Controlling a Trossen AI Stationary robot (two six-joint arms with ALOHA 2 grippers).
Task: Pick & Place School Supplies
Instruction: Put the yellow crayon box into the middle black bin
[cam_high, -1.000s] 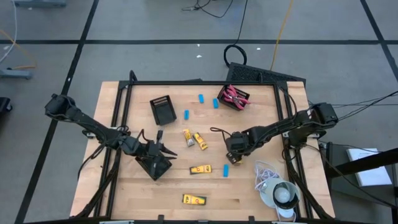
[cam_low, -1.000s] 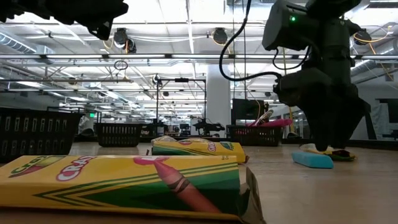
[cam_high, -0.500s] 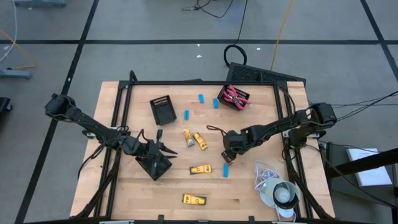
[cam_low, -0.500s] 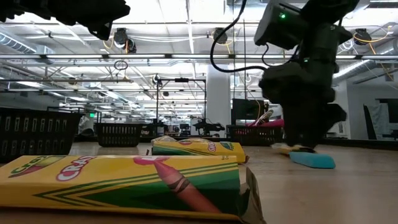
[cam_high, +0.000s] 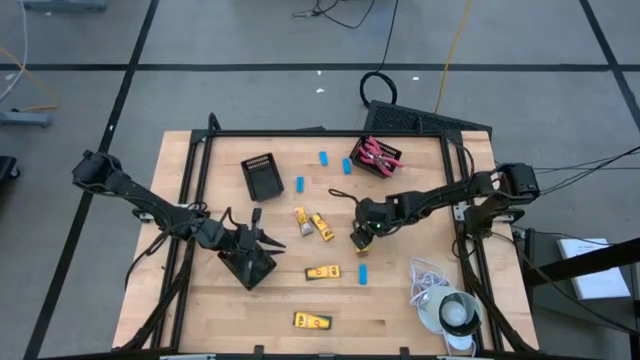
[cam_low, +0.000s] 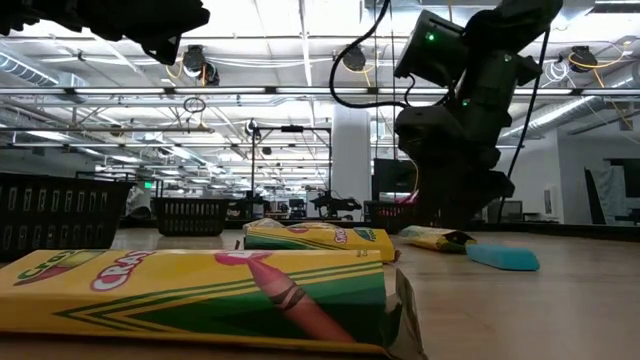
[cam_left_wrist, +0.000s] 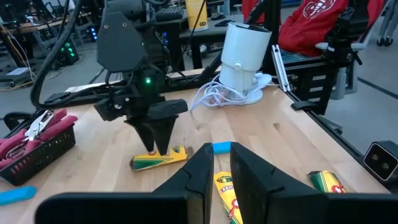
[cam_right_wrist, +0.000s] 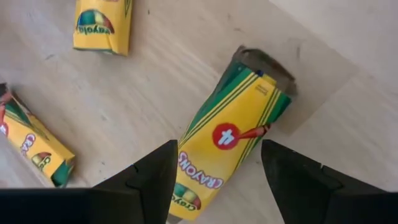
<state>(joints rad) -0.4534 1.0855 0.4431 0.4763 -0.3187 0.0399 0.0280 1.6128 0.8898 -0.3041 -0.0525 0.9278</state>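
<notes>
My right gripper (cam_high: 362, 232) (cam_right_wrist: 219, 144) points down over a yellow-and-green crayon box (cam_high: 357, 241) (cam_right_wrist: 217, 143) that lies flat on the wood mid-table. It is open, with its fingers astride one end of the box. Other crayon boxes (cam_high: 322, 272) and light-blue erasers (cam_high: 363, 272) lie scattered on the table. Red-handled pliers (cam_high: 375, 157) sit in a black basket at the far right. My left gripper (cam_high: 272, 243) (cam_left_wrist: 221, 152) waits left of centre above a black tray (cam_high: 248, 268), its fingers a narrow gap apart and touching nothing. My right gripper comes at the crayon box from above, its fingers across the box near one end. One finger (cam_right_wrist: 158, 180) stands right against the box's long edge (cam_right_wrist: 183, 171), and the other finger (cam_right_wrist: 298, 180) stands apart from it. The box lies flat on the table. Whether the finger touches it I cannot tell.
A second black tray (cam_high: 262, 177) lies far left of centre. A white cord with a round grey-white object (cam_high: 445, 300) sits at the near right corner. Two crayon boxes (cam_high: 311, 225) lie between the grippers, and another crayon box (cam_high: 312, 320) lies by the near edge. A dark frame borders the table.
My right gripper has moved toward the table's left and a little toward the far edge. The crayon box under it has slid along the table with it, away from the blue eraser, which stayed where it was.
</notes>
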